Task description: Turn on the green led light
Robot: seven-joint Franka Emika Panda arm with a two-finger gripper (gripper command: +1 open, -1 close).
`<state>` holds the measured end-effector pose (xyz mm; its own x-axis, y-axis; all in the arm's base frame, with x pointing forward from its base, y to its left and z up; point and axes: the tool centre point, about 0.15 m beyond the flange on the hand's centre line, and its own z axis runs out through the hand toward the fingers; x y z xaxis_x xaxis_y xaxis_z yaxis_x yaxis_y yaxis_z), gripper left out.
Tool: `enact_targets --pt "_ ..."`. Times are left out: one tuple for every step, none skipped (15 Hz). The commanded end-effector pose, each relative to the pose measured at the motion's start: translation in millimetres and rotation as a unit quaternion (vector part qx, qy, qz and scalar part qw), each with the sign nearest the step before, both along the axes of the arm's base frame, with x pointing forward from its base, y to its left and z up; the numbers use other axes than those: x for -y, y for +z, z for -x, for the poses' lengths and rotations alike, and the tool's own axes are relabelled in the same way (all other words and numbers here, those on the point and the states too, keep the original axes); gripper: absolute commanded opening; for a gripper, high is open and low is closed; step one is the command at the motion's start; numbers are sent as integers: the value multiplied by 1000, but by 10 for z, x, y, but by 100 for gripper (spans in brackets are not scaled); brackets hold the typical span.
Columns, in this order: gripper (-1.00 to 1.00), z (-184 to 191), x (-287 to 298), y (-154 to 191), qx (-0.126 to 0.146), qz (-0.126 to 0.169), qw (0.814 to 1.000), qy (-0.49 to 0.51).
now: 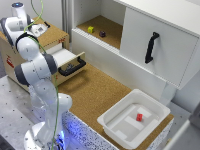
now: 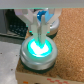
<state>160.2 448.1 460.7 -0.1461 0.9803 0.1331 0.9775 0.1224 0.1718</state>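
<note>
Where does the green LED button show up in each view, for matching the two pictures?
Exterior view: the button cannot be made out; the hand sits over the wooden box top at the exterior view's upper left and hides that spot.
Wrist view: the green LED button fills the centre, glowing green, directly beneath the fingertips.
Shared landmark: the cork-coloured wooden box top.

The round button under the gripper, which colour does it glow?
The button glows green-cyan, best seen in the wrist view.
</note>
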Motion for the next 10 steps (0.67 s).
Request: enact_targets --pt "-100 -190 22 441 15 -18 1000 -17" --pt "-100 -219 61 519 16 -22 999 -21" --pt "-100 -238 96 580 15 -25 999 -25" --pt "-100 -249 125 601 14 -26 999 -28" --pt "100 -250 148 583 15 -21 999 -30" --pt "100 -261 177 554 15 -17 999 -33" --pt "100 -257 194 523 14 -14 999 -34" --pt "100 -260 221 497 12 -11 999 -35" --pt "100 -262 247 474 10 -8 999 -35" --pt "100 -267 275 465 7 -8 999 -37"
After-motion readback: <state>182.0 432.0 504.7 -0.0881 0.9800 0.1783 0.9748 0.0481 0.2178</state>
